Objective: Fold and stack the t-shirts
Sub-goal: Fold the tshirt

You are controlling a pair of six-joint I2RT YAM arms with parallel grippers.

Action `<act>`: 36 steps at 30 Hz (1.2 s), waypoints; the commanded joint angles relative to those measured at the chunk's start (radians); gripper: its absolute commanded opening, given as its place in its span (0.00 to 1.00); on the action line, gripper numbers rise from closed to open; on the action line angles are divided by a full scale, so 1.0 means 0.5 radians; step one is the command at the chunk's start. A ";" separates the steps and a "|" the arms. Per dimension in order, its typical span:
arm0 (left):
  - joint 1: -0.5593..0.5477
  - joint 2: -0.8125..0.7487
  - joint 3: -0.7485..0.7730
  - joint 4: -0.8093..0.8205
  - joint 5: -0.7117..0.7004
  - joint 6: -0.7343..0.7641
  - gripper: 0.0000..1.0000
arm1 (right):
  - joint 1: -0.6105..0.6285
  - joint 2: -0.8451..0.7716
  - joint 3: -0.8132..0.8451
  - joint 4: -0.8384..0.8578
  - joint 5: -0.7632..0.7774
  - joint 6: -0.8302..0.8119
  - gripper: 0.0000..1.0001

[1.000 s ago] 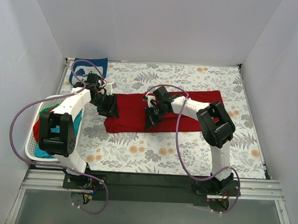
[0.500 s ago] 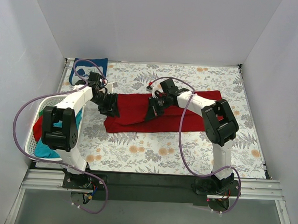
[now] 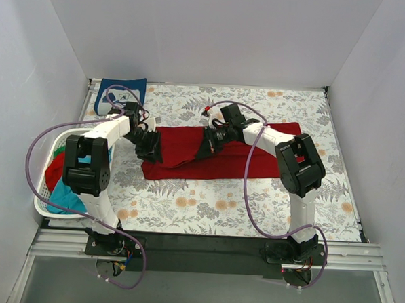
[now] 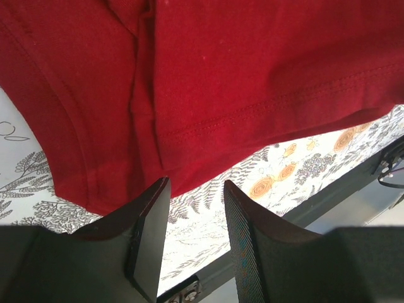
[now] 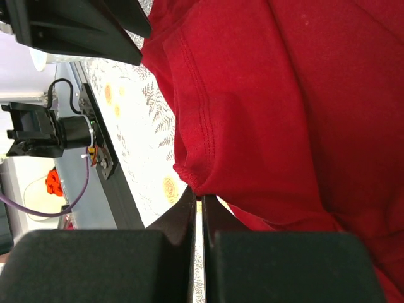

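A dark red t-shirt [image 3: 179, 143] lies spread across the middle of the floral cloth. My right gripper [image 3: 210, 144] is shut on a bunched hem of this shirt [image 5: 303, 95] and holds that edge lifted over the shirt's middle; the jaws [image 5: 199, 201] pinch the fold at their tips. My left gripper [image 3: 149, 146] is at the shirt's left end. Its fingers [image 4: 196, 186] stand open with the shirt's stitched hem [image 4: 252, 76] just beyond the tips, and nothing is between them. A navy blue t-shirt [image 3: 117, 91] lies at the back left.
A white laundry basket [image 3: 42, 196] stands at the left edge, partly behind my left arm, with a red shirt [image 3: 52, 173] and a teal one [image 3: 68, 193] in it. White walls enclose the table. The floral cloth [image 3: 220, 207] shows in front of the shirt.
My right gripper has moved toward the back with the shirt's near edge, folding it over the middle. My left gripper has stayed near the shirt's left end.
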 commanded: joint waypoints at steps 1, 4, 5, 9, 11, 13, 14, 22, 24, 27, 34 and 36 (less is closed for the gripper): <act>0.007 0.021 0.054 0.033 0.051 -0.018 0.38 | -0.023 -0.046 -0.014 0.085 -0.067 0.032 0.01; 0.007 0.064 0.067 0.045 0.057 -0.024 0.38 | -0.026 -0.046 -0.020 0.082 -0.073 0.032 0.01; 0.007 0.088 0.064 0.048 0.048 -0.027 0.38 | -0.026 -0.049 -0.020 0.082 -0.070 0.029 0.01; 0.007 0.141 0.061 0.067 0.051 -0.039 0.38 | -0.029 -0.040 -0.020 0.085 -0.067 0.026 0.01; 0.004 0.162 0.061 0.079 0.063 -0.045 0.38 | -0.032 -0.037 -0.017 0.082 -0.070 0.029 0.01; 0.001 0.193 0.064 0.091 0.082 -0.055 0.37 | -0.029 -0.028 -0.020 0.085 -0.067 0.026 0.01; -0.002 0.202 0.076 0.088 0.088 -0.058 0.37 | -0.029 -0.028 -0.020 0.085 -0.067 0.026 0.01; -0.008 0.162 0.128 0.107 0.146 -0.055 0.30 | -0.032 -0.025 -0.020 0.085 -0.073 0.023 0.01; -0.008 0.138 0.155 0.094 0.143 -0.039 0.25 | -0.035 -0.022 -0.011 0.085 -0.079 0.016 0.01; -0.008 0.147 0.211 0.036 0.143 0.003 0.14 | -0.056 -0.019 -0.005 0.082 -0.119 0.013 0.01; -0.005 0.217 0.419 -0.041 0.149 0.056 0.00 | -0.124 0.030 0.035 0.082 -0.208 0.007 0.01; -0.005 0.260 0.484 -0.053 0.155 0.037 0.00 | -0.130 0.052 0.059 0.085 -0.239 0.007 0.01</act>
